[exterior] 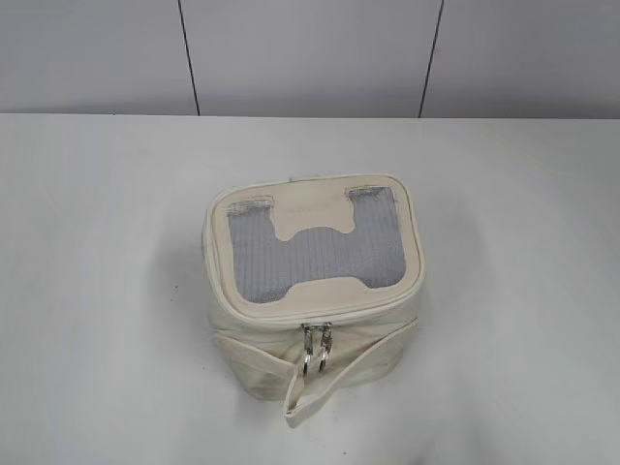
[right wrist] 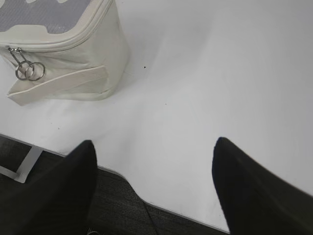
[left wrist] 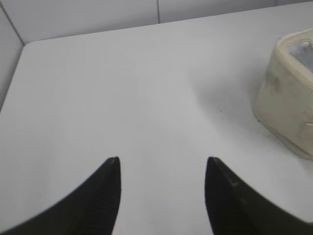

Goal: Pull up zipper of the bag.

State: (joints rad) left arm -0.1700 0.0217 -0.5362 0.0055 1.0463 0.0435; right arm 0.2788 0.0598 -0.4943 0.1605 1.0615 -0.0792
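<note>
The cream boxy fabric bag with a mesh top panel (exterior: 312, 286) stands on the white surface (exterior: 97, 291), a little toward six o'clock from its middle in the exterior view. Two metal ring zipper pulls (exterior: 316, 355) hang side by side at the bag's six o'clock face, just above a flat strap (exterior: 339, 378). The left end effector (left wrist: 161, 196) sits at the bag's nine o'clock, well apart, and the right end effector (right wrist: 154, 191) at its four o'clock, over the surface's near edge.
</note>
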